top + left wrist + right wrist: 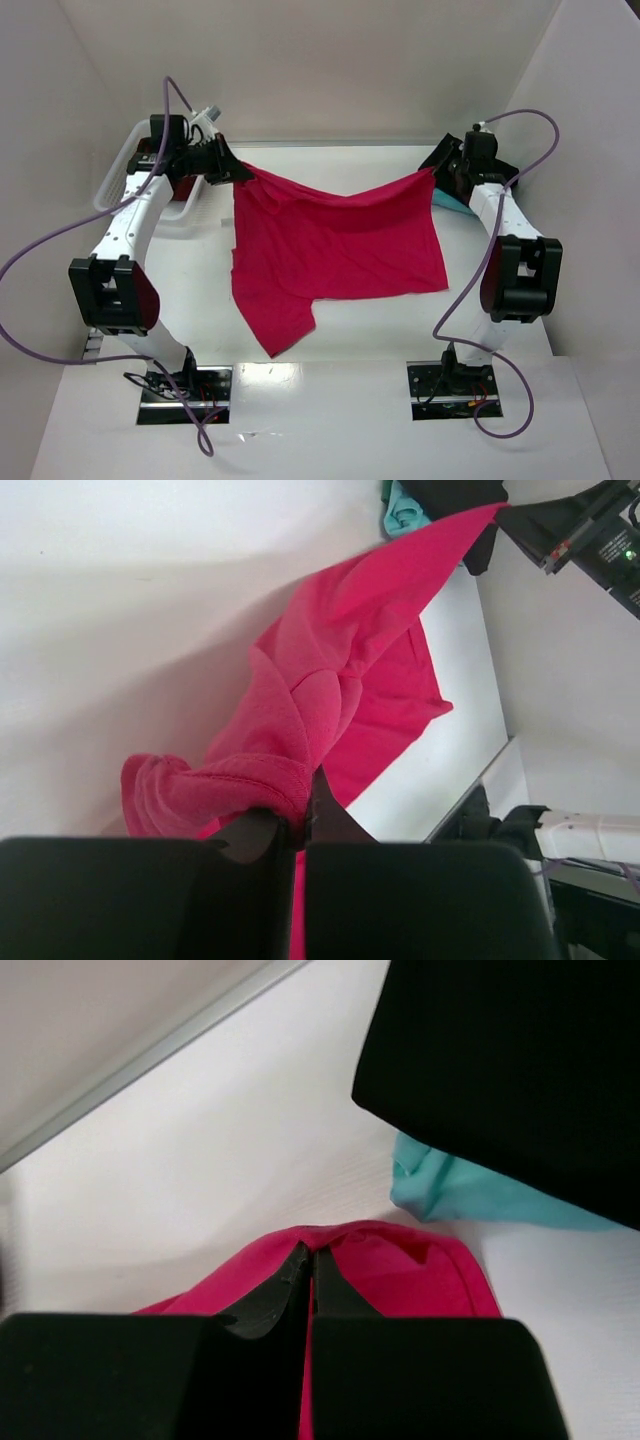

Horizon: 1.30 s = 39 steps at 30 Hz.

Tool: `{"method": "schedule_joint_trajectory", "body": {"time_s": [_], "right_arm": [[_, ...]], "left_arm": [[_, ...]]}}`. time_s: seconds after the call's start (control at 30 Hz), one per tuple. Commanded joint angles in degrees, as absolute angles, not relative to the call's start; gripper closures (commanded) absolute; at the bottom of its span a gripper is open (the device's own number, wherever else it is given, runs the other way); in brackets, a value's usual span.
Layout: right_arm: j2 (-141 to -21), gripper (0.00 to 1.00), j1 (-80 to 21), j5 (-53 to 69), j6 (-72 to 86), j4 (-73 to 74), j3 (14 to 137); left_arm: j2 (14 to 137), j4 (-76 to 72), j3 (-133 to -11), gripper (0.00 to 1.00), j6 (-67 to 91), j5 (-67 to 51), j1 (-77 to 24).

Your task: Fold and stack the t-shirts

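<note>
- Left gripper (237, 172) — jaws pressed together on a bunched corner of the crimson-pink t-shirt (340, 245); a white basket (110, 185) sits just behind it.
- The shirt hangs from this gripper across to the other, its top edge sagging between them and the rest draped on the table (380, 330) below.
- It looks soft, light and limp — likely to slump wherever it is unsupported, so hem corners are the best hold.
- Right gripper (436, 173) pinches the opposite corner; a teal t-shirt (470, 1195) and a black t-shirt (500, 1070) lie just beyond its tips.
</note>
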<state>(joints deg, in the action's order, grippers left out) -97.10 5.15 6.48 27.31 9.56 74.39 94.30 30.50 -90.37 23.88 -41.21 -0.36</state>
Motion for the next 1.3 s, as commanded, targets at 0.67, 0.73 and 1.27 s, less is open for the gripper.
{"method": "schedule_joint_trajectory", "body": {"time_s": [0.67,0.73,1.27], "right_arm": [[-108.62,1.00,5.54,8.53,25.05,6.77,90.17],[-111.26,1.00,5.54,8.53,25.05,6.77,92.02],[-126.29,1.00,3.25,8.53,22.85,8.96,103.45]], "left_arm": [[108.01,29.61,-93.24,0.99,21.72,-33.22,7.29],[111.08,30.40,-94.91,0.99,20.31,-34.36,7.29],[118.48,29.10,-91.15,0.93,18.98,-28.39,4.14]]}}
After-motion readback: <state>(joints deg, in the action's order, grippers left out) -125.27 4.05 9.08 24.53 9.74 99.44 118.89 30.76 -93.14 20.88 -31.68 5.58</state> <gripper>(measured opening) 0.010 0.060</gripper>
